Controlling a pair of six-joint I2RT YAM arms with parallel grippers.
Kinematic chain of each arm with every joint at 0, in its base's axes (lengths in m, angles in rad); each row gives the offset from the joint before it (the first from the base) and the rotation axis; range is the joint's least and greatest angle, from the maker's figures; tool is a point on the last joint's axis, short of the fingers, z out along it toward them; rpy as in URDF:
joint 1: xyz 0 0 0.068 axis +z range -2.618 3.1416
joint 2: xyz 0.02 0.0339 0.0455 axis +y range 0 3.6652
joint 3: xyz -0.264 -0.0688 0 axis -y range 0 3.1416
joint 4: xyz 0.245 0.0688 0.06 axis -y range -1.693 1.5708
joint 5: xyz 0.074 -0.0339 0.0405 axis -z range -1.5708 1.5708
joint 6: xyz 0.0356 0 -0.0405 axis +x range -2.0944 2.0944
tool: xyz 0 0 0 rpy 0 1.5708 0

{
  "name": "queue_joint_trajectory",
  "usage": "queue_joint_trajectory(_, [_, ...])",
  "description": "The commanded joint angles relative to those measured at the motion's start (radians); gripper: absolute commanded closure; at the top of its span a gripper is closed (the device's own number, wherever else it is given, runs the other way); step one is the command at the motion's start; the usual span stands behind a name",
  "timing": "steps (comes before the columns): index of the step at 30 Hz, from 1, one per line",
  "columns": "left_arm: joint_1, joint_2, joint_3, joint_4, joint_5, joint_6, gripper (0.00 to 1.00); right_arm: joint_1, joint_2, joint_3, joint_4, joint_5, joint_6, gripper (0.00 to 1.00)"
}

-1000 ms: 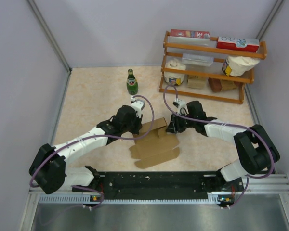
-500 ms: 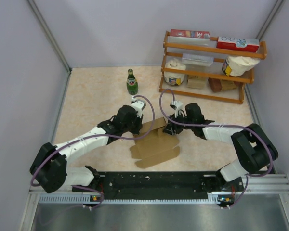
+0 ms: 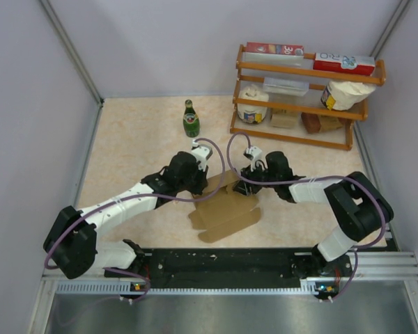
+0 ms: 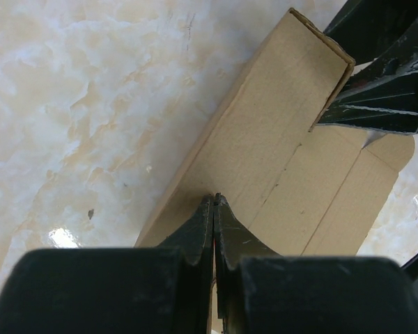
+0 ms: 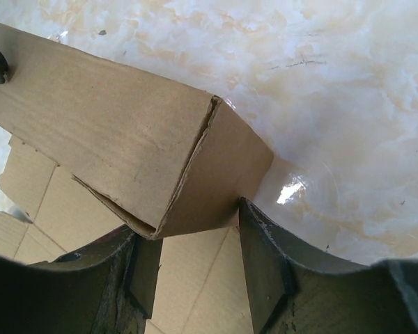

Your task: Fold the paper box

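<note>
The paper box is a brown cardboard sheet lying partly folded between my two arms, its far side wall raised. My left gripper is shut, and in the left wrist view its tips press against that raised wall with nothing seen between them. My right gripper is open at the wall's right end. In the right wrist view the folded corner of the box hangs just above the gap of the right gripper, with the right finger touching the end flap.
A green glass bottle stands behind the box. At the back right is a wooden rack holding printed cartons, bags and packets. Grey walls close in the tabletop on the left, back and right.
The right gripper has opened wider and shifted slightly left along the box's raised end. The left gripper has stayed shut against the wall.
</note>
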Motion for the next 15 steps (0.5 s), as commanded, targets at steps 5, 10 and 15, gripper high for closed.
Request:
queue_joint_trajectory(5, [0.001, 0.015, 0.060, -0.004, 0.046, 0.024, 0.99, 0.020, 0.038, -0.027, 0.181, -0.029, -0.026, 0.53])
queue_joint_trajectory(10, [0.003, 0.022, 0.089, -0.012, 0.046, 0.033, 0.98, 0.020, 0.051, -0.041, 0.240, -0.044, -0.032, 0.53])
queue_joint_trajectory(15, [0.004, 0.043, 0.114, -0.021, 0.052, 0.044, 0.98, 0.020, 0.075, -0.048, 0.313, -0.052, -0.020, 0.53])
